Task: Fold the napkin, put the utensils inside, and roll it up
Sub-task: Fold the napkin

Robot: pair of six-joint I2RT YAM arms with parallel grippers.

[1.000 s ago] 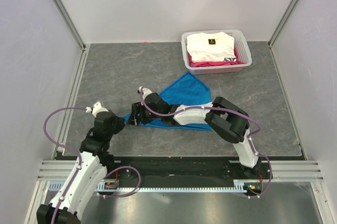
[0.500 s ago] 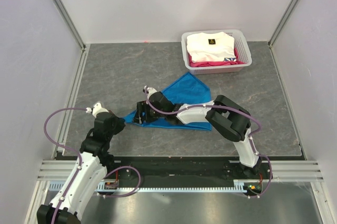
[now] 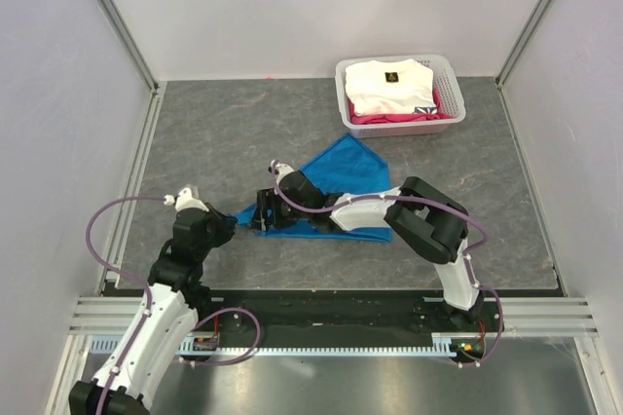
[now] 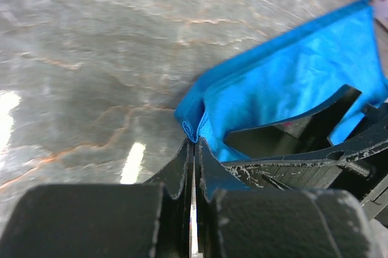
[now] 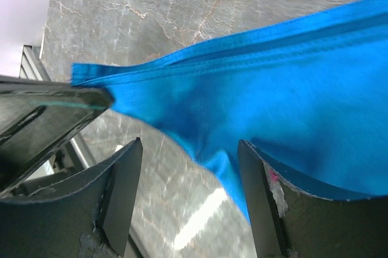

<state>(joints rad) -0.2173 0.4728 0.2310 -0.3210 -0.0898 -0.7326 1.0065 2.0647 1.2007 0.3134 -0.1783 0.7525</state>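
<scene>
The bright blue napkin [image 3: 341, 176] lies folded into a triangle on the grey tabletop. My left gripper [image 3: 232, 223] is shut on its left corner; in the left wrist view the corner of the napkin [image 4: 194, 126] bunches right at the closed tips of the left gripper [image 4: 194, 144]. My right gripper [image 3: 263, 212] hovers open just above the same end. In the right wrist view the right gripper [image 5: 189, 164] straddles the napkin's [image 5: 273, 88] near edge without touching it. The utensils are out of view.
A white basket [image 3: 446, 72] with folded white and pink clothes stands at the back right. Metal rails run along the table's left edge [image 3: 136, 162] and near edge. The two grippers are very close together at the napkin's left tip.
Both grippers have shifted slightly to the right, and the napkin's left corner has been drawn along with the left gripper. Neither gripper's opening has changed.
</scene>
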